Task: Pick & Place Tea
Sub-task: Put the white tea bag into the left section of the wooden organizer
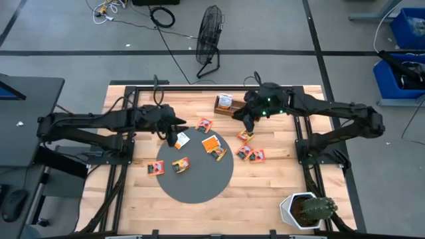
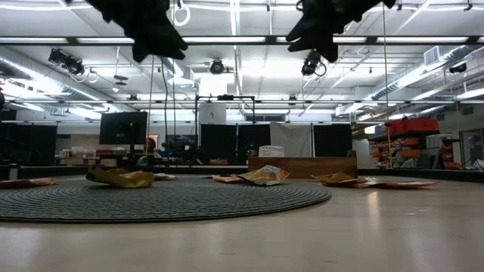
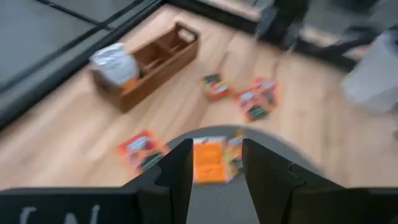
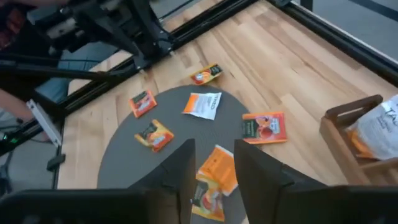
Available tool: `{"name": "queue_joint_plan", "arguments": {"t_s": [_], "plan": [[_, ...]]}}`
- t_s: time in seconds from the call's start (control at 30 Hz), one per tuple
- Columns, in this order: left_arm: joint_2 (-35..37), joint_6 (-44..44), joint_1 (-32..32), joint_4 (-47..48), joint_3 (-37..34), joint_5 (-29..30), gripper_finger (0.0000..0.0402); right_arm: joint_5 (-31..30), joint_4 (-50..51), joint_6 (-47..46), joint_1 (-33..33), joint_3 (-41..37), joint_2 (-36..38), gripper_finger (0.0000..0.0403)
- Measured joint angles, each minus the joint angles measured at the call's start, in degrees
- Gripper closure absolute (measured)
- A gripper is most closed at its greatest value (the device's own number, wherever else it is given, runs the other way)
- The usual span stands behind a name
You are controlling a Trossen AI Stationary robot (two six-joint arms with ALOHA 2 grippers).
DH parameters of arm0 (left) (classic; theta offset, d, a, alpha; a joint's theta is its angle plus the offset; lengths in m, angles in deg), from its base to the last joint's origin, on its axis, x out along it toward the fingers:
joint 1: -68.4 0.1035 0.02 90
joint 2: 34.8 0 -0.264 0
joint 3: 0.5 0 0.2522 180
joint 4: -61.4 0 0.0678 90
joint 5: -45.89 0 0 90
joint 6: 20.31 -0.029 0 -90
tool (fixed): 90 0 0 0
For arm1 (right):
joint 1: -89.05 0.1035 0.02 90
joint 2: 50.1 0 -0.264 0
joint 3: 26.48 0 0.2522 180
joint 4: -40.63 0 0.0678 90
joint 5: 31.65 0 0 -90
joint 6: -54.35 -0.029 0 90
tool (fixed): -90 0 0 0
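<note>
We judge the job barely begun: one white packet [image 1: 226, 101] already stands in the wooden box [image 1: 229, 106], while the other tea packets lie loose on the bench [image 1: 126, 199], so nearly all of the sorting is left.

We place everything by the grey mat [image 1: 194, 167]. Just off the mat's left edge lies an orange packet [image 1: 155, 168]. On the mat, left of its middle, sits a second orange packet [image 1: 180, 165], and near its far left rim a white packet [image 1: 181, 140]. Just beyond the far rim lies a red and orange packet [image 1: 204, 124]. On the mat's far right part two orange packets [image 1: 213, 146] overlap. Right of the mat, on bare wood, lies one packet [image 1: 245, 135] and nearer us a pair [image 1: 250, 154] touching each other.

The packets are flat and roughly square, so we see no real long axis; they lie face up, each turned at its own angle, most skewed to the bench edges. The boxed packet stands on edge.

The left gripper [image 1: 170, 138] hangs above the mat's far left rim, next to the white packet, its fingers parted and empty. The right gripper [image 1: 247, 125] hangs beyond the mat's far right, close to the box, fingers also parted with nothing between them.
</note>
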Motion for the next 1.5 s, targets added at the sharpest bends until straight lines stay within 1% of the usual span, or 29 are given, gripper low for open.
{"name": "queue_joint_plan", "arguments": {"t_s": [0.07,0.13,0.27,0.37,0.47,0.63,0.97,1.1,1.2,1.3,1.4,1.5], "plan": [[0.7,1.4,0.9,-5.6,-4.3,-2.0,0.0259,-3.3,-1.0,-2.2,2.2,0.0,-0.4,0.0287],[0.7,3.0,2.0,-8.3,-8.1,-3.0,0.0259,-5.8,-1.3,-5.2,3.9,0.0,-0.9,0.0287],[-0.4,5.2,5.8,-8.4,-14.3,-5.3,0.0259,-9.0,-4.3,-13.5,7.5,0.0,-1.7,0.0287],[-1.7,6.2,8.8,-8.4,-18.2,-8.6,0.0259,-11.9,-7.4,-14.8,10.7,0.0,-2.4,0.0287],[-3.7,5.0,10.6,-8.0,-20.8,-9.7,0.0259,-13.3,-10.6,-14.7,12.9,0.0,-3.3,0.0287],[-6.6,2.3,11.0,-8.4,-21.7,-12.7,0.0253,-13.8,-12.7,-17.0,13.8,0.0,-5.4,0.0286],[-15.7,2.0,10.3,-8.3,-21.8,-11.8,0.0182,-13.1,-17.0,-17.6,13.8,0.0,-8.5,0.0286],[-18.6,2.1,10.3,-9.6,-21.5,-11.6,0.0169,-13.1,-17.0,-17.1,13.8,0.0,-8.5,0.0286],[-19.3,2.3,10.3,-9.8,-21.5,-11.6,0.0171,-13.1,-17.1,-17.1,13.8,0.0,-8.5,0.0286],[-19.4,3.5,10.3,-10.0,-21.5,-11.1,0.0183,-13.1,-16.9,-17.0,13.8,0.0,-8.5,0.0286],[-19.5,4.5,10.3,-10.4,-21.6,-10.5,0.0205,-13.1,-16.9,-16.2,13.8,0.0,-8.5,0.0286],[-19.5,4.6,10.3,-10.5,-21.7,-10.2,0.0235,-13.1,-16.8,-15.9,13.8,0.0,-8.5,0.0286]]}}
